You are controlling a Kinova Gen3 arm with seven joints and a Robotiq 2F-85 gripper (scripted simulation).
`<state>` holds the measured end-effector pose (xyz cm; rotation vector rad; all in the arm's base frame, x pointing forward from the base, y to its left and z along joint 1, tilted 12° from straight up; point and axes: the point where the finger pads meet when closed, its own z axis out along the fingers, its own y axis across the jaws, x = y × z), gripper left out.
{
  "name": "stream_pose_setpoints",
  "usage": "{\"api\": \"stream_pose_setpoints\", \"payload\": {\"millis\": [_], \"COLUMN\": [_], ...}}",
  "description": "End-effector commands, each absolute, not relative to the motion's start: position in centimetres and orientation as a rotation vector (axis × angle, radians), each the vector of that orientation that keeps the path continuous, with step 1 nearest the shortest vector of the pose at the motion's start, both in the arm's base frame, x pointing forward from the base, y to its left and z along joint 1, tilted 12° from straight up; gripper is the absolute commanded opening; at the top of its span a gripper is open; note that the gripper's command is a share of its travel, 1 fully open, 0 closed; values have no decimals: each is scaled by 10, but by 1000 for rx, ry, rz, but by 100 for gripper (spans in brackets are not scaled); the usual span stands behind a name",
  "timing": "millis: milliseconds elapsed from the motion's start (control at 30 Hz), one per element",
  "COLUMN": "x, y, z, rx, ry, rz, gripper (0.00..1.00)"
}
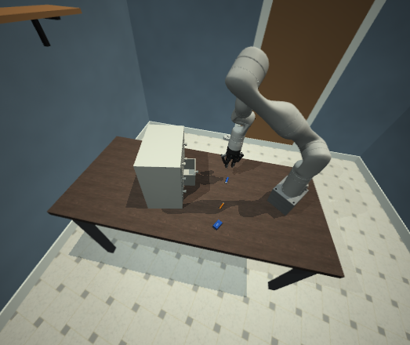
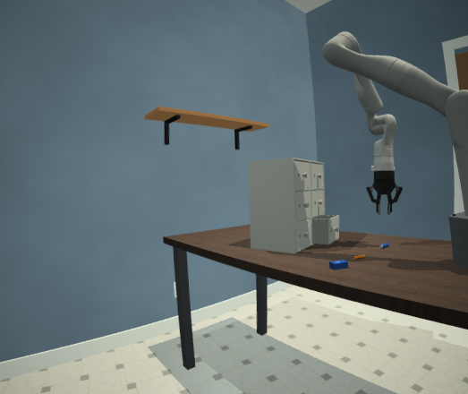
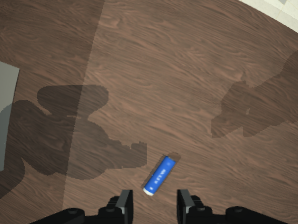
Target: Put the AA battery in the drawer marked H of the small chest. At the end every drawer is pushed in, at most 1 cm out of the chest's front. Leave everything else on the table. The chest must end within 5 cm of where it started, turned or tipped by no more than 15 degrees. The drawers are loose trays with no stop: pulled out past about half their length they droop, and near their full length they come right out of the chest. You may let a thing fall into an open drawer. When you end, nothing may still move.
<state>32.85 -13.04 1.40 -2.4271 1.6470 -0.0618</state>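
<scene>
Fingers part-spread, pinching nothing, pointing down. Gripper hanging above tabletop, well clear of it. AA battery lying flat on table just ahead of fingertips, tilted diag. in wrist view. Beside chest: bottom drawer pulled partway out, others shut; label too small to read. Nearer table edge: orange stick, blue block, both apart from battery.

The dark wooden table is carrying the small chest, with the AA battery lying just below the gripper, an orange piece and blue block sitting farther off.
</scene>
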Motion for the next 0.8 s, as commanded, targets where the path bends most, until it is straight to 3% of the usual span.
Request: {"api": "stream_pose_setpoints", "payload": {"millis": [0,767], "x": [325,328], "y": [-129,-119], "z": [7,-24], "rx": [-2411,-1993], "ry": [1686,2162], "rz": [-37,26], "gripper": [33,33]}}
